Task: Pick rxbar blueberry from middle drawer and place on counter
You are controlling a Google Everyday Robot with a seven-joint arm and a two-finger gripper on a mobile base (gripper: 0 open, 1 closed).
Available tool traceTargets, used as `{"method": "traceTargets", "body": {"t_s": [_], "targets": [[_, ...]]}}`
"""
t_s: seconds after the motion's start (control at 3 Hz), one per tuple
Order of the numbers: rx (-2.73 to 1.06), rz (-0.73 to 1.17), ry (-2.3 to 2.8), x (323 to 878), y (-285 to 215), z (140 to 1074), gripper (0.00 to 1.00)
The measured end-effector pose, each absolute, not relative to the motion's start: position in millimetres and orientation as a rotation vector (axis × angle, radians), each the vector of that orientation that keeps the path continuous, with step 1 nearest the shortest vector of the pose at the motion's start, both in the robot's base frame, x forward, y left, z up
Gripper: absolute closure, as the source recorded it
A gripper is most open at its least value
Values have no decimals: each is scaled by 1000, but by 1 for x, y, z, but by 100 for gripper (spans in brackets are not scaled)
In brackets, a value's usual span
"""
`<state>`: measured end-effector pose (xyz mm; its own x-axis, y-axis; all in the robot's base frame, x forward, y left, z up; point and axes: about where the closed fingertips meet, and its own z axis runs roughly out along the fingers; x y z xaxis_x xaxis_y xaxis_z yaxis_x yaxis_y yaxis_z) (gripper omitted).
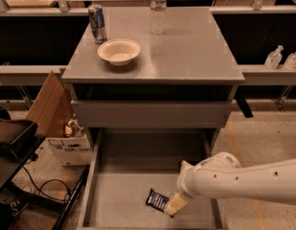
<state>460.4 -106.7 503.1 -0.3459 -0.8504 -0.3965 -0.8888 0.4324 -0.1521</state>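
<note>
**Cabinet and counter.** The counter [190, 51] forms the flat grey top of the drawer cabinet. It carries a shallow bowl [119, 51], a clear water bottle [158, 7] at the back edge and a drink can [96, 23] at the back left. The front and right portions of the surface are bare.

**Middle drawer.** The middle drawer [119, 198] is pulled fully out below a closed drawer front [147, 114]. Its grey floor is exposed between low side walls.

**Arm.** The white arm [248, 178] enters from the right and reaches down over the right drawer wall.

**Gripper.** The gripper [174, 205] sits low inside the drawer, on the right half of the floor, with its cream tip against the right end of the bar. It is spread fully open.

**Task object.** The rxbar blueberry [157, 200] lies flat on the drawer floor, near the front, slightly right of centre, and angled to the drawer walls.

**Assessment.** The current step is judged to be the final approach to grasp. The bar is not lifted.

**Fault conditions.**
- Thin, flat wrapper on a smooth floor: a closure set too high is likely to miss the bar.
- Contact at one end only: a sideways push may slide or spin the bar.
- Crimped-end grip: the bar may hang and slip during the lift.
- Overhanging closed drawer front and counter edge: a steep lift path risks a collision.
</note>
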Motion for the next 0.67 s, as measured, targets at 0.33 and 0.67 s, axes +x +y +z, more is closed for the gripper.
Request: {"method": "traceTargets", "body": {"t_s": [0.33,0.67], "targets": [[-1483,165,2325,462,-100,461,0],[-1485,201,2362,460,-94,425,0]]}}
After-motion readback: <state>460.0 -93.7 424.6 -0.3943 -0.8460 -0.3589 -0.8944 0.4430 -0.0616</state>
